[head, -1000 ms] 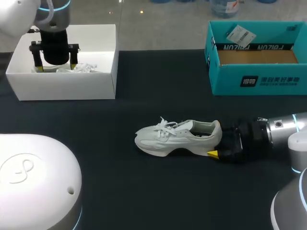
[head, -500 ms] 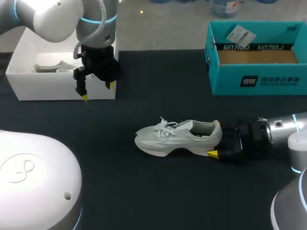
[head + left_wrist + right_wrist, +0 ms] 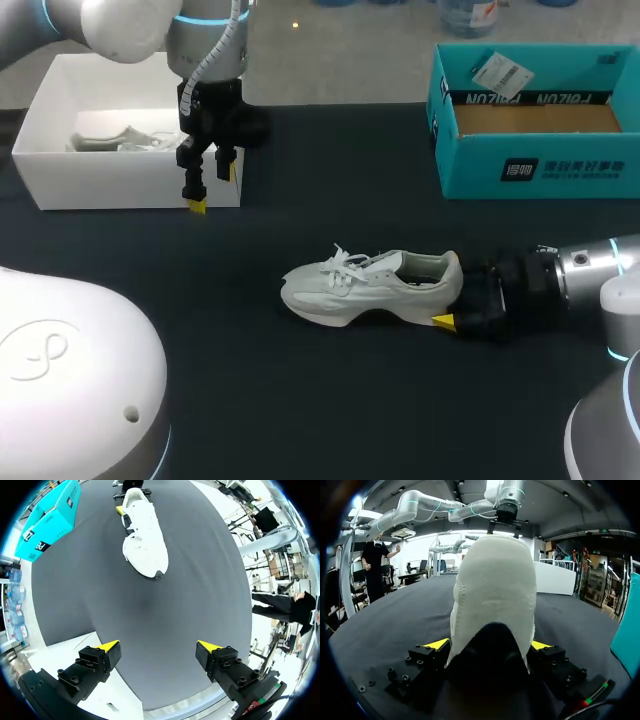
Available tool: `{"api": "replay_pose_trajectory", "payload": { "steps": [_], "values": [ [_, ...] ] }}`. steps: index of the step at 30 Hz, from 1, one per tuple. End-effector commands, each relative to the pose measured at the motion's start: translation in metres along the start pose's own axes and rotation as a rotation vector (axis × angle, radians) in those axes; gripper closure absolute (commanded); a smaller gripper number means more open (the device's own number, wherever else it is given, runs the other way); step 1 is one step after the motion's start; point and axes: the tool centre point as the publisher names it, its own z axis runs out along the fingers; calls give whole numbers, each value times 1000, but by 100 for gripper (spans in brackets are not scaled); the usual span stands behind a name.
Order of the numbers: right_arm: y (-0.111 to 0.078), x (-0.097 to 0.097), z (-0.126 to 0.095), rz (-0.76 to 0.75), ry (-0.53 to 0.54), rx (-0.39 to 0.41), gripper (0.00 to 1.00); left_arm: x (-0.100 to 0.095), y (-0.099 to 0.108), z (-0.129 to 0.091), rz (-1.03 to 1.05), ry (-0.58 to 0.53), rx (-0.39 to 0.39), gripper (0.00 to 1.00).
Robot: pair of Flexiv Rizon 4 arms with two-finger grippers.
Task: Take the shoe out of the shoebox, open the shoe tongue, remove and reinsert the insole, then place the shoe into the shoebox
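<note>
From the head view, a white box (image 3: 130,185) holding a spare sneaker (image 3: 110,138) stands back left on the dark table (image 3: 300,400), and the teal shoebox (image 3: 480,165) stands back right. The shoe (image 3: 370,285) sits on its sole between them, nearer us. Our left gripper (image 3: 212,188) hangs by the white box's front corner.

In the left wrist view, its fingers are spread wide, holding nothing, with the shoe well ahead.

In the right wrist view, our right gripper (image 3: 487,645) clasps the shoe's heel from both sides.

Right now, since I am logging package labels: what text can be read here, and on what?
Teal shoebox, front wall: dark logo and white characters, too small to read.
Its inner flap: dark lettering, upside down, not surely legible.
White tag on its rim: print too small.
Shoe and white box: no text visible.
</note>
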Motion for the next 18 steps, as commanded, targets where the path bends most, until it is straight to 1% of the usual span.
{"api": "replay_pose_trajectory", "payload": {
  "steps": [1, 2, 3, 4, 5, 6, 8, 9, 10, 11, 12, 13, 14, 15, 16, 17, 18],
  "values": [
    [-7, 2, 5, 0, -1, 4, 100, -6, 2, 1, -126, 47, 42, 0],
    [-7, 2, 5, 0, -1, 4, 100, -9, 3, 1, -217, 40, 37, 0],
    [-7, 2, 5, 0, -1, 4, 100, -13, 5, 1, -364, -19, 38, 0],
    [-7, 2, 5, 0, -1, 4, 100, -14, 6, -1, -440, -25, 61, 0],
    [-7, 2, 5, 0, -1, 4, 100, -11, 7, -4, -565, -53, 77, 0],
    [-7, 2, 5, 0, -1, 4, 100, -8, 5, -4, -652, -91, 71, 0],
    [-7, 2, 5, 0, -1, 4, 100, -5, 1, -6, -764, -132, 75, 0],
    [-7, 2, 5, 0, -1, 4, 100, -3, -2, -6, -806, -164, 64, 0],
    [-7, 2, 5, 0, -1, 4, 100, 2, -7, -7, -879, -169, 62, 0],
    [-7, 2, 5, 0, -1, 4, 100, 7, -14, -9, -901, -165, 75, 0],
    [-7, 2, 5, 0, -1, 4, 100, 10, -17, -9, -951, -183, 57, 0],
    [-7, 2, 5, 0, -1, 4, 100, 11, -23, -10, -1020, -156, 75, 0],
    [-7, 2, 5, 0, -1, 4, 100, 14, -28, -12, -1021, -134, 93, 0],
    [-7, 2, 5, 0, -1, 4, 100, 16, -36, -12, -1085, -166, 69, 0],
    [-7, 2, 5, 0, -1, 4, 100, 19, -43, -13, -1115, -172, 76, 0],
    [-7, 2, 5, 0, -1, 4, 100, 23, -52, -12, -1127, -156, 66, 0],
    [-7, 2, 5, 0, -1, 4, 100, 25, -60, -11, -1155, -168, 60, 0]
  ]
}}
